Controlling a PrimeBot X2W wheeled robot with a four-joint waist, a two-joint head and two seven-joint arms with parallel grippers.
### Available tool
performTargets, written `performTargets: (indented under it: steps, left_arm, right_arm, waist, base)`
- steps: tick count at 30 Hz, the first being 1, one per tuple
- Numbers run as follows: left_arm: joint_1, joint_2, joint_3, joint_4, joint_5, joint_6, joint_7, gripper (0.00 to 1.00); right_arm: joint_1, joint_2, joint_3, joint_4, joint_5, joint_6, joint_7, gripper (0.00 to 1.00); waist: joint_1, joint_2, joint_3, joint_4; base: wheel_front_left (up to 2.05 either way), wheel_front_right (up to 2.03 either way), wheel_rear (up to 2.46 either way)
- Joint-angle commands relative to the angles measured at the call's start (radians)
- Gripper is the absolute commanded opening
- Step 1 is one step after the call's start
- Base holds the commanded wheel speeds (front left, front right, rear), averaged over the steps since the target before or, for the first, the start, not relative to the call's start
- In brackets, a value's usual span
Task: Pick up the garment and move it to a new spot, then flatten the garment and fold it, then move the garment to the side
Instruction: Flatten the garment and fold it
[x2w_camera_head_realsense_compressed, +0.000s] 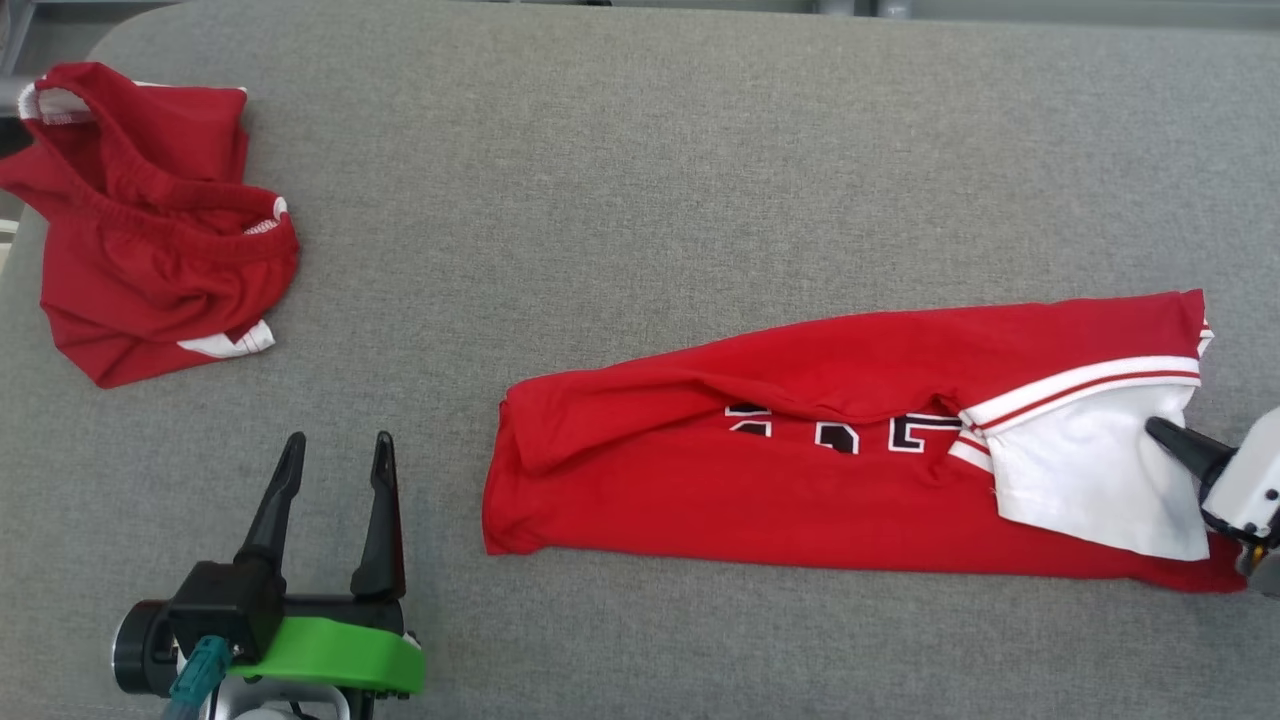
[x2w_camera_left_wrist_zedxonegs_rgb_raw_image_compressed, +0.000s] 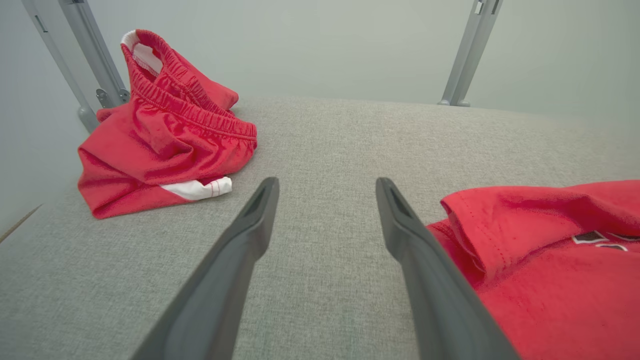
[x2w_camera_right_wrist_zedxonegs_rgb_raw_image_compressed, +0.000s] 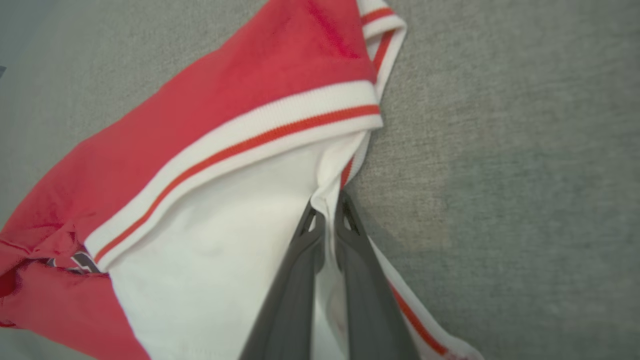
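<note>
Grey fabric-covered table (x2w_camera_head_realsense_compressed: 640, 180). The red jersey (x2w_camera_head_realsense_compressed: 800, 480) lies as a long folded strip across the near half and reaches almost to the right edge. Black-and-white lettering (x2w_camera_head_realsense_compressed: 850, 430) is half tucked under the fold.

My right gripper (x2w_camera_head_realsense_compressed: 1165, 435) is at the jersey's right end, over its white panel (x2w_camera_head_realsense_compressed: 1090, 470). In the right wrist view my right gripper (x2w_camera_right_wrist_zedxonegs_rgb_raw_image_compressed: 327, 212) has its fingers pressed together on a raised ridge of that white cloth, just below the white-and-red striped trim (x2w_camera_right_wrist_zedxonegs_rgb_raw_image_compressed: 240, 145) (a thin pinch; I can't tell how many layers).

My left gripper (x2w_camera_head_realsense_compressed: 340, 445) is near the near edge, left of the jersey and not touching it. Its fingers are spread wide with nothing between them. The left wrist view shows it (x2w_camera_left_wrist_zedxonegs_rgb_raw_image_compressed: 326, 185) over bare table, with the jersey's left end (x2w_camera_left_wrist_zedxonegs_rgb_raw_image_compressed: 550, 280) just beside its right finger.

Crumpled red shorts (x2w_camera_head_realsense_compressed: 150, 260) with an elastic waistband sit at the far left corner, well apart from the jersey. They also show in the left wrist view (x2w_camera_left_wrist_zedxonegs_rgb_raw_image_compressed: 160, 145).
</note>
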Motion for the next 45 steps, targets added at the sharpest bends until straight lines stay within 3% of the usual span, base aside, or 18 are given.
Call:
performTargets:
  steps: [1, 7, 11, 15, 21, 26, 33, 40, 41, 42, 43, 45]
  left_arm:
    - [0.025, -0.014, 0.014, 0.012, 0.018, -0.018, -0.005, 1.00]
    - [0.042, -0.045, 0.038, 0.044, 0.046, -0.062, -0.005, 1.00]
    - [0.054, -0.065, 0.054, 0.072, 0.062, -0.095, -0.005, 1.00]
    - [0.065, -0.092, 0.072, 0.091, 0.080, -0.117, -0.005, 1.00]
    - [0.062, -0.121, 0.088, 0.128, 0.112, -0.159, -0.005, 1.00]
    - [0.007, -0.128, 0.071, 0.164, 0.149, -0.193, -0.005, 1.00]
    - [-0.043, -0.146, 0.079, 0.192, 0.171, -0.218, -0.005, 1.00]
    - [-0.049, -0.157, 0.091, 0.214, 0.183, -0.235, -0.005, 1.00]
    - [-0.050, -0.161, 0.094, 0.214, 0.184, -0.235, -0.005, 1.00]
    - [-0.050, -0.163, 0.095, 0.213, 0.185, -0.237, -0.005, 1.00]
    - [-0.049, -0.164, 0.098, 0.213, 0.187, -0.237, -0.005, 1.00]
    - [-0.041, -0.164, 0.104, 0.213, 0.192, -0.238, -0.005, 1.00]
  right_arm:
    - [0.023, -0.030, -0.029, 0.017, 0.008, 0.000, 0.009, 0.00]
    - [0.032, -0.106, -0.172, 0.052, -0.011, -0.001, 0.006, 0.00]
    - [0.044, -0.153, -0.334, 0.072, -0.050, -0.001, 0.011, 0.00]
    - [0.023, -0.156, -0.403, 0.007, -0.069, 0.000, 0.040, 0.00]
    - [0.048, -0.038, -0.191, -0.286, 0.055, 0.000, 0.129, 0.00]
    - [0.061, 0.048, 0.047, -0.401, 0.038, 0.000, 0.126, 0.00]
    - [0.042, 0.155, 0.267, -0.351, -0.059, 0.000, 0.036, 0.00]
    - [-0.004, 0.211, 0.367, -0.214, -0.137, 0.000, -0.067, 0.00]
    - [-0.010, 0.216, 0.379, -0.206, -0.138, 0.000, -0.074, 0.03]
    - [-0.015, 0.222, 0.384, -0.201, -0.139, 0.000, -0.085, 0.27]
    - [-0.024, 0.226, 0.392, -0.201, -0.145, 0.000, -0.098, 1.00]
    - [-0.030, 0.235, 0.399, -0.205, -0.142, 0.000, -0.119, 1.00]
  waist:
    - [0.0000, 0.0068, -0.021, 0.007]
    - [0.0000, 0.0068, -0.043, 0.014]
    - [0.0000, 0.0068, -0.065, 0.020]
    - [0.0000, 0.0068, -0.084, 0.014]
    - [0.0000, 0.0068, -0.099, -0.011]
    - [0.0000, 0.0068, -0.078, -0.022]
    - [0.0000, 0.0068, -0.050, -0.020]
    - [0.0000, 0.0068, -0.042, -0.027]
    - [0.0000, 0.0068, -0.041, -0.029]
    - [0.0000, 0.0068, -0.041, -0.030]
    - [0.0000, 0.0068, -0.041, -0.033]
    - [0.0000, 0.0068, -0.043, -0.041]
  base:
    - [0.00, 0.00, 0.00]
    - [0.00, 0.00, 0.00]
    - [0.00, 0.00, 0.00]
    - [0.00, 0.00, 0.00]
    - [0.00, 0.00, 0.00]
    - [0.00, 0.00, 0.00]
    - [0.00, 0.00, 0.00]
    - [0.00, 0.00, 0.00]
    - [0.00, 0.00, 0.00]
    - [0.00, 0.00, 0.00]
    - [0.00, 0.00, 0.00]
    - [0.00, 0.00, 0.00]
